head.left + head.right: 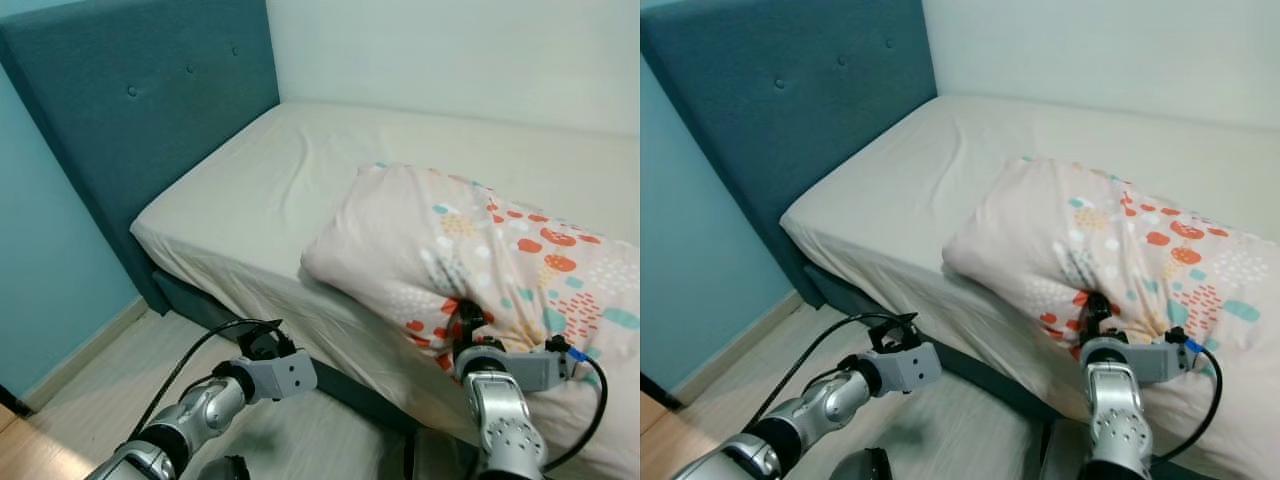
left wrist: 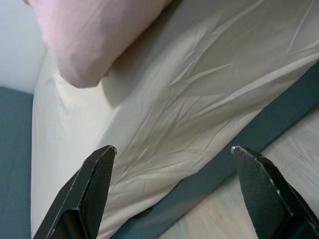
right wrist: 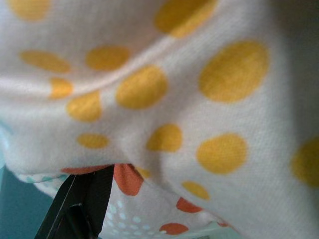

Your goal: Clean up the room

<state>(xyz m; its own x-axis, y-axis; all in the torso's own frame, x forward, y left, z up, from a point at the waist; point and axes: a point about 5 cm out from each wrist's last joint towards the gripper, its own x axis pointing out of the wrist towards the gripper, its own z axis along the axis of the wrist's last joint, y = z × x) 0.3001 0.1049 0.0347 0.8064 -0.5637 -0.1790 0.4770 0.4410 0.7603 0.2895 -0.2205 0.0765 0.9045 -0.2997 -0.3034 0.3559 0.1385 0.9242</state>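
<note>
The right gripper (image 1: 468,322) is seen nearest, at the foot of the head views, pressed into the near edge of the pillow (image 1: 480,255). Its fingers are buried in the fabric; in the right wrist view one black finger (image 3: 82,204) shows beneath a bunched fold of cloth with yellow and orange dots, and the cloth appears to be pinched — held at that edge.

The pillow is laid on the bed (image 1: 300,180), on the right side, its near edge overhanging the side of the mattress. It is pale pink with orange, teal and yellow marks.

The left gripper (image 2: 172,157) is held low beside the bed, over the wooden floor (image 1: 90,390), apart from the sheet. In the left wrist view its fingers (image 2: 97,174) are spread wide with nothing between them, and the wrinkled cream sheet and a pillow corner are seen beyond.

A teal headboard (image 1: 150,110) stands at the bed's left end — against a light blue wall (image 1: 40,260).
</note>
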